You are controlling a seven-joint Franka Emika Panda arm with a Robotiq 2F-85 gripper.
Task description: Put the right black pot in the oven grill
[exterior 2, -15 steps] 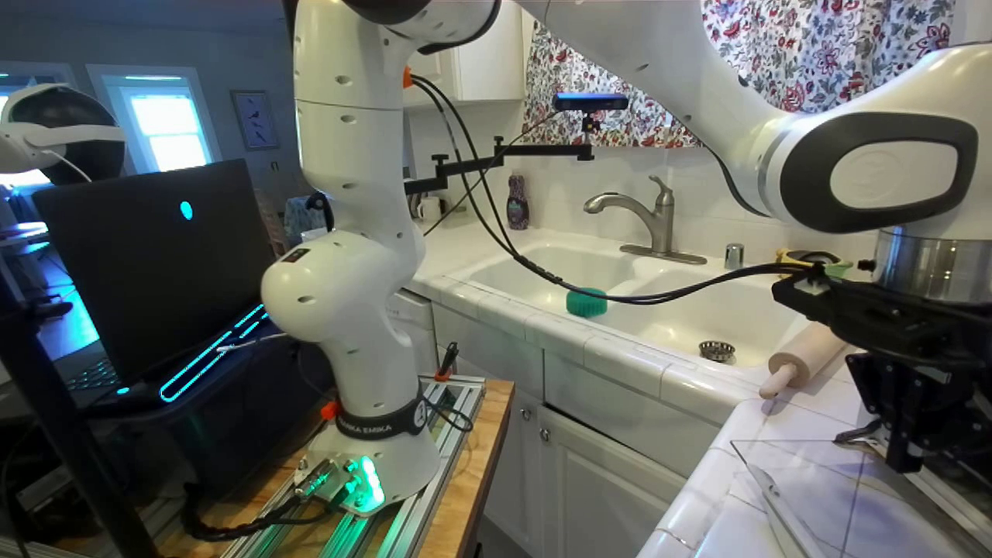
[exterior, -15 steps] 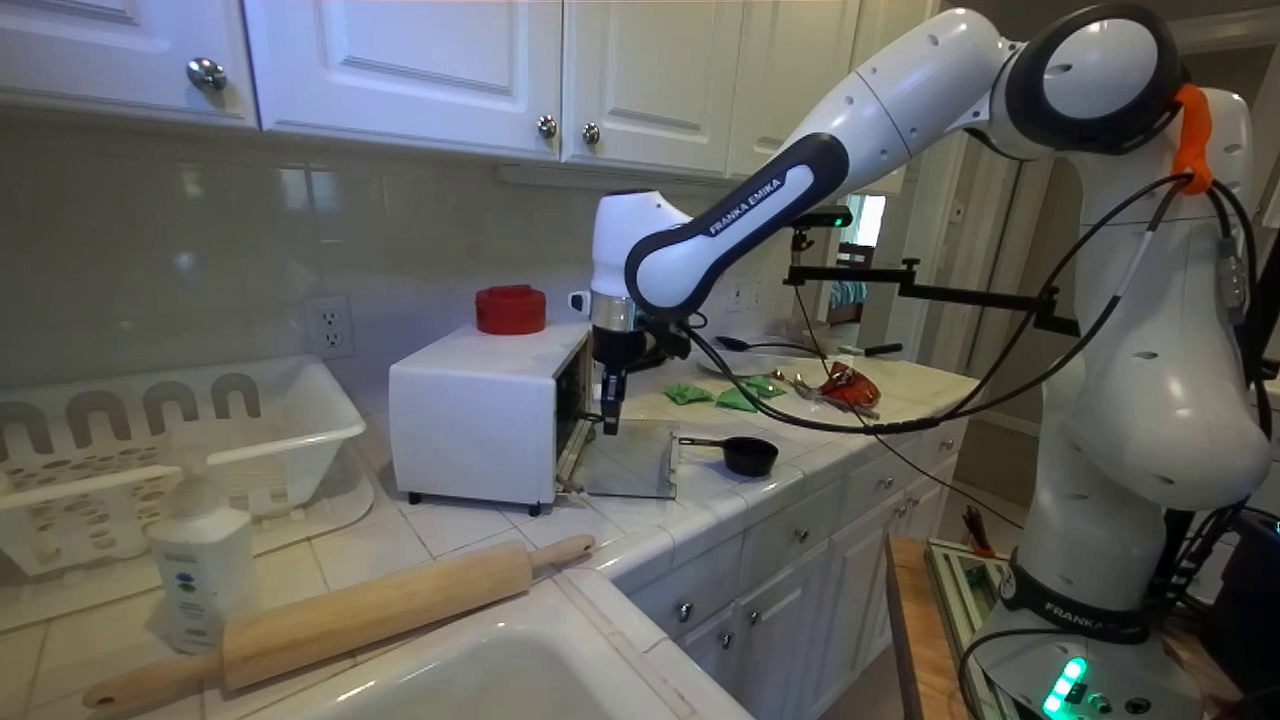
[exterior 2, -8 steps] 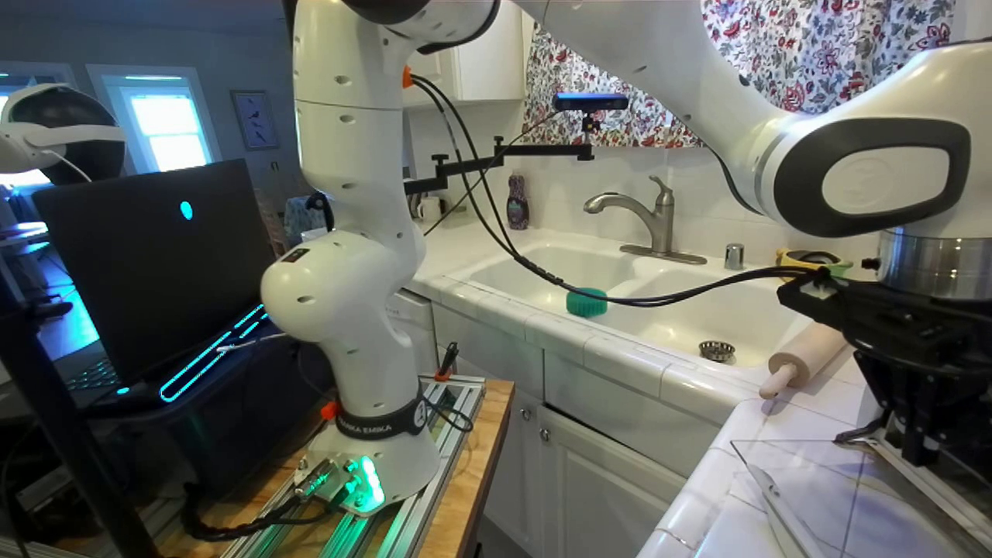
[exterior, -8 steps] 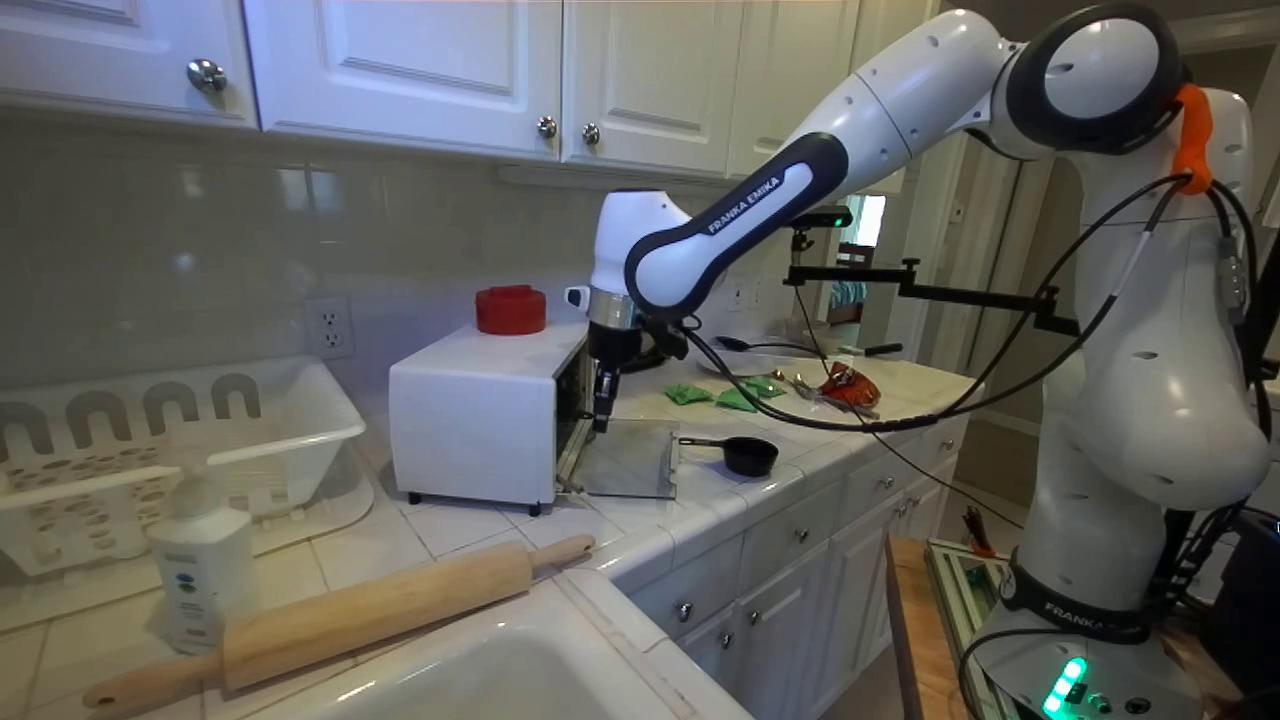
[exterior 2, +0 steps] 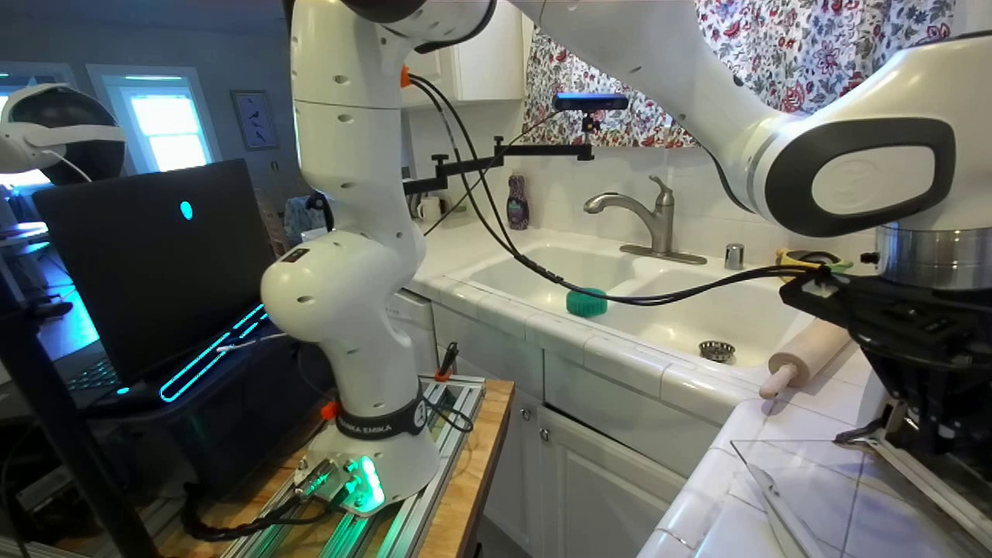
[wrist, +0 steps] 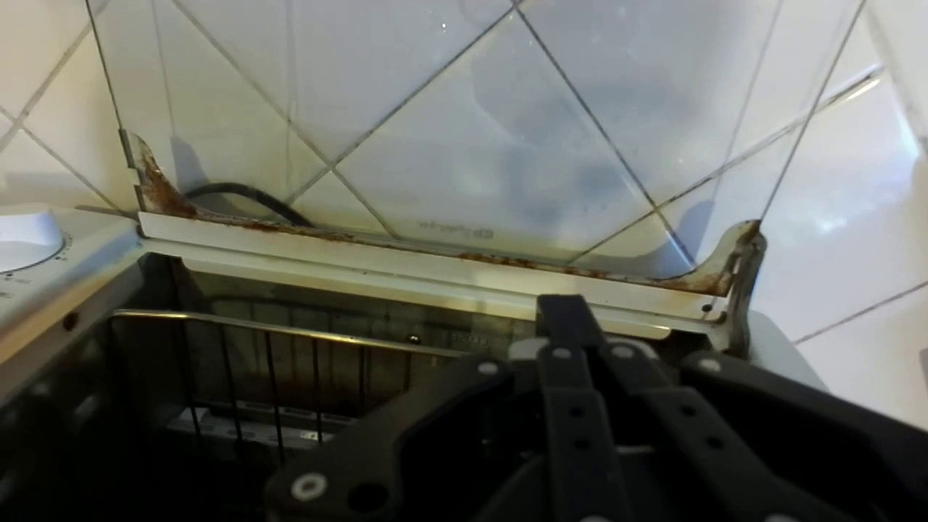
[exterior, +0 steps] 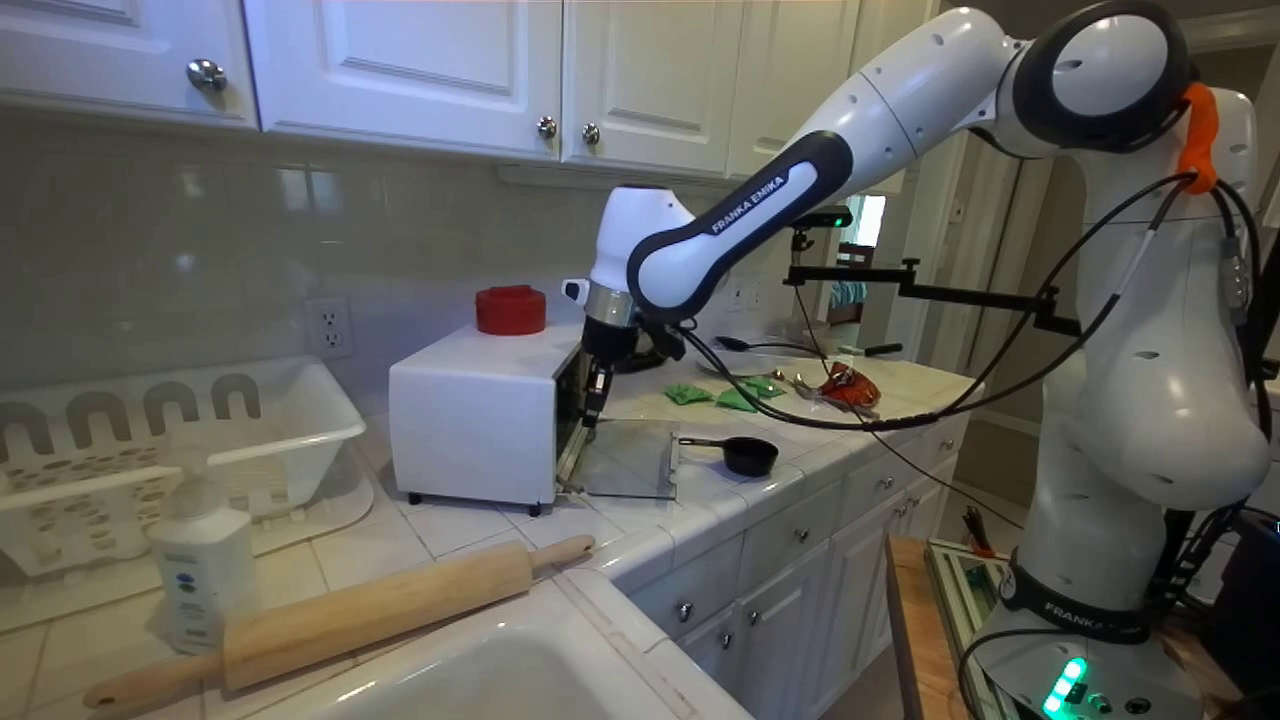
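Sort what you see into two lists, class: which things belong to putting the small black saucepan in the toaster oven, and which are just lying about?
Part of the job:
- small black saucepan
- toaster oven
- its open glass door
- the robot's hand

Just lying about:
- wooden rolling pin
- white dish rack
- white bottle
- red container on the oven
- green packets

Robot arm (exterior: 912, 95): glossy white, rounded segments; dark grey forearm band (exterior: 750, 205) lettered FRANKA EMIKA; silver cylindrical wrist collar (exterior: 609, 305); slender black cables (exterior: 900, 427); orange strap (exterior: 1198, 140); green base lights (exterior: 1064, 687); black jointed gripper (exterior: 591, 422), pale round screw heads (wrist: 309, 486).
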